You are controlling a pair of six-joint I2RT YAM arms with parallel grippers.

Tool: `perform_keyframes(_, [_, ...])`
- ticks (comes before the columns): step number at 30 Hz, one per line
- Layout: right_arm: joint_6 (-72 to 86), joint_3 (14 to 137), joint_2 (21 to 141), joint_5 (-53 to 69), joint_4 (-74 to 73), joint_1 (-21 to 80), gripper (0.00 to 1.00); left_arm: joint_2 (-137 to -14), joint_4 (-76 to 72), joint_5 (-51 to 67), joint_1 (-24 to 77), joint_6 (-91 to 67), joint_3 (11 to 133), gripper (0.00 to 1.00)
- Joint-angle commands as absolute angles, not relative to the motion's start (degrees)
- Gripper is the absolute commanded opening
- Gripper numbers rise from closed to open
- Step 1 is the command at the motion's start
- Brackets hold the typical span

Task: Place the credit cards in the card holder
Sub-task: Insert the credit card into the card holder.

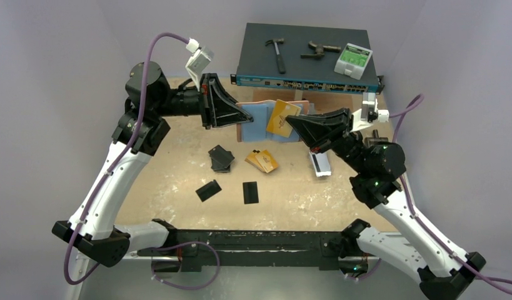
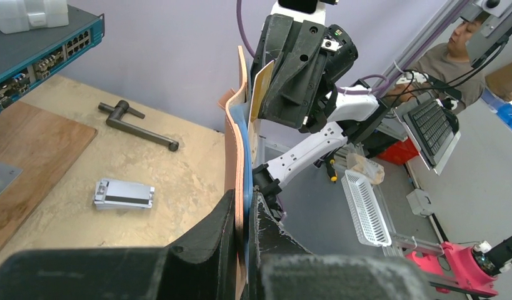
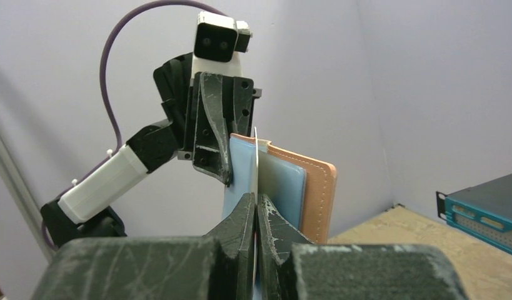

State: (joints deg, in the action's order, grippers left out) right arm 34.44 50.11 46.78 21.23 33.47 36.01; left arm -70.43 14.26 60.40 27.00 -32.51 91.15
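Status: left gripper (image 1: 244, 117) pinches holder (image 1: 256, 124) by one edge, held open and upright in the air. Right gripper (image 1: 292, 123) pinches gold card (image 1: 281, 115), edge at holder's blue lining (image 3: 281, 187); can't tell if it's in a slot yet. Do: square card to slot, slide along lining, keep left arm rigid, release once seated. Loose cards (image 1: 220, 157) lie near holder.

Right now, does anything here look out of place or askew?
Nothing looks damaged. The loose cards lie scattered at odd angles: black stack, orange-gold pair, silver-grey card. A hammer lies on the network switch at the back, an odd spot. The card holder, pinched by the left hand, bows slightly.
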Motion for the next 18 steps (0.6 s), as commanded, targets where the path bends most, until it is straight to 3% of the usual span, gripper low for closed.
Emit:
perform_keyframes(1, [30.40, 49.47, 45.91, 15.17, 30.86, 35.92, 0.00, -68.27, 11.96, 62.32, 27.09, -34.27, 91.50, 0.00])
perform_keyframes(18, [31.39, 47.19, 48.75, 18.41, 31.37, 38.18, 0.00, -68.32, 11.07, 62.34, 27.08, -34.83, 91.50, 0.00])
